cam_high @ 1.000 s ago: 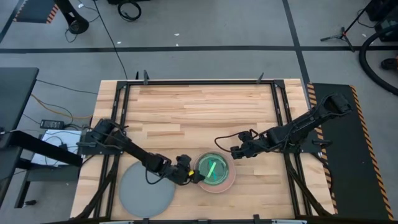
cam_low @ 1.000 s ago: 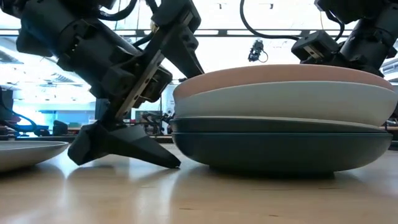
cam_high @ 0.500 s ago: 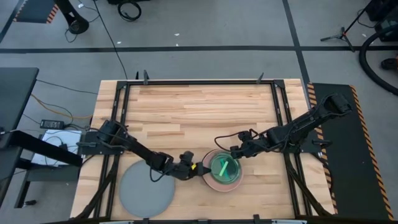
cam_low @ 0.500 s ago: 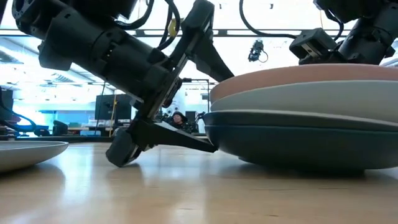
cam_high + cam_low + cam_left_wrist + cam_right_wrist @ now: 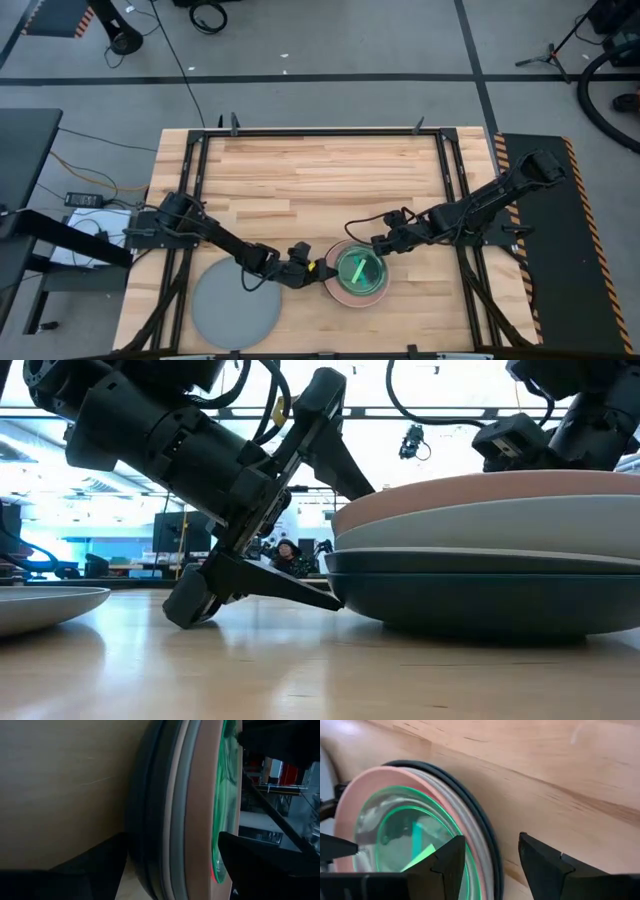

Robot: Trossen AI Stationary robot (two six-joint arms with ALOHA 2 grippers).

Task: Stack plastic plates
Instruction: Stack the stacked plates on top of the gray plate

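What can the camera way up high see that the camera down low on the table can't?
Only the high view shows the green plates nested inside the stack, and the large grey round plate whole.

Only the low view shows the stack's side layers: the salmon pink plate, the pale blue-grey plate and dark teal plates underneath.

Both show the left gripper at the stack's edge, one finger low at its base.

Two dark jointed arms (image 5: 215,240), black looping cables (image 5: 420,400), wedge-shaped jaws
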